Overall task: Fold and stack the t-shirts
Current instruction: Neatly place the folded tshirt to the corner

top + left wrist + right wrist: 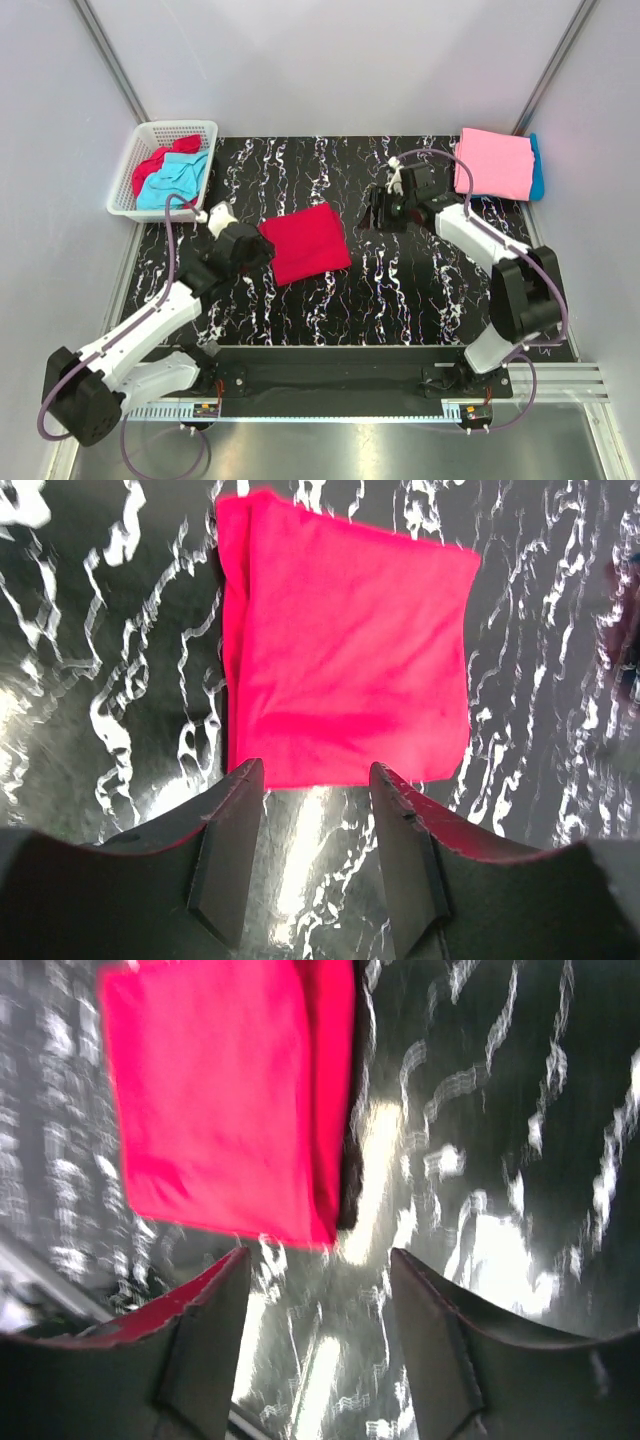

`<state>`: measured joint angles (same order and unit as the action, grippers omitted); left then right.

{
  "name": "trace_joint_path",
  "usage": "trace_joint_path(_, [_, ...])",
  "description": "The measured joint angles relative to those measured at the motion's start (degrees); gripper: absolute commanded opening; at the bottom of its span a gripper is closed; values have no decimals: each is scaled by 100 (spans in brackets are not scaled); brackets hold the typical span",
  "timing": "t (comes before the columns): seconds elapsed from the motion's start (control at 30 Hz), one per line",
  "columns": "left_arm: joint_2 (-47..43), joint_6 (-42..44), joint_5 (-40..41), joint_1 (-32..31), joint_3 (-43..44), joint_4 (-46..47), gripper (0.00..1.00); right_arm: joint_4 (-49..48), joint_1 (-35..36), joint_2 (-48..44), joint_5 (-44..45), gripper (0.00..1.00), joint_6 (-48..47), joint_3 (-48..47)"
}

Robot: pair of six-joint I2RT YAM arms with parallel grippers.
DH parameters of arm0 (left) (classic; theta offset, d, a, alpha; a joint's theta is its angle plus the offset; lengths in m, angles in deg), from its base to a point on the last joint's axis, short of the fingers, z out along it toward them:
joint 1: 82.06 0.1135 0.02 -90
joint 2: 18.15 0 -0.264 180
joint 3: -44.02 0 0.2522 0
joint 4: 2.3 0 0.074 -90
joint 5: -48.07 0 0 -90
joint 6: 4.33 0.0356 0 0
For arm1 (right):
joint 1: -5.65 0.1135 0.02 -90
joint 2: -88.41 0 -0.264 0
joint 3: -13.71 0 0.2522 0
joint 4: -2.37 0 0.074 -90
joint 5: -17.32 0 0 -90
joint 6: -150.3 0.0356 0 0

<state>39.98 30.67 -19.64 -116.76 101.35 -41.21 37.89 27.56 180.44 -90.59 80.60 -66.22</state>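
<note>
Crimson t-shirt (305,243) lies folded flat at mid-worktop (400,290). Left claw (315,780) is spread and empty, tips at the shirt's edge; right claw (320,1265) is likewise spread, holding nothing, near the opposite edge but apart from it. Pink t-shirt (494,162) sits folded on a turquoise t-shirt (537,168) at the far right corner; the basket (122,200) at far left holds crumpled shirts (165,178).

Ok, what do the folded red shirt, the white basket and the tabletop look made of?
Red shirt: soft matte cloth, going by rounded folds and faint creases. Basket: probably moulded white plastic, rigid lattice walls. Tabletop: glossy black, white-veined marble look; glare shows polish, stone or laminate unclear.
</note>
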Motion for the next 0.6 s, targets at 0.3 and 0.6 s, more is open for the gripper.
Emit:
trace_joint_path(0.3, [-404, -195, -813, 103, -715, 485, 54, -914, -835, 2293, -2170, 62, 7, -1152])
trace_joint_path(0.6, [-529, -39, -1185, 367, -686, 544, 56, -1019, -798, 3281, -2949, 68, -173, -1958])
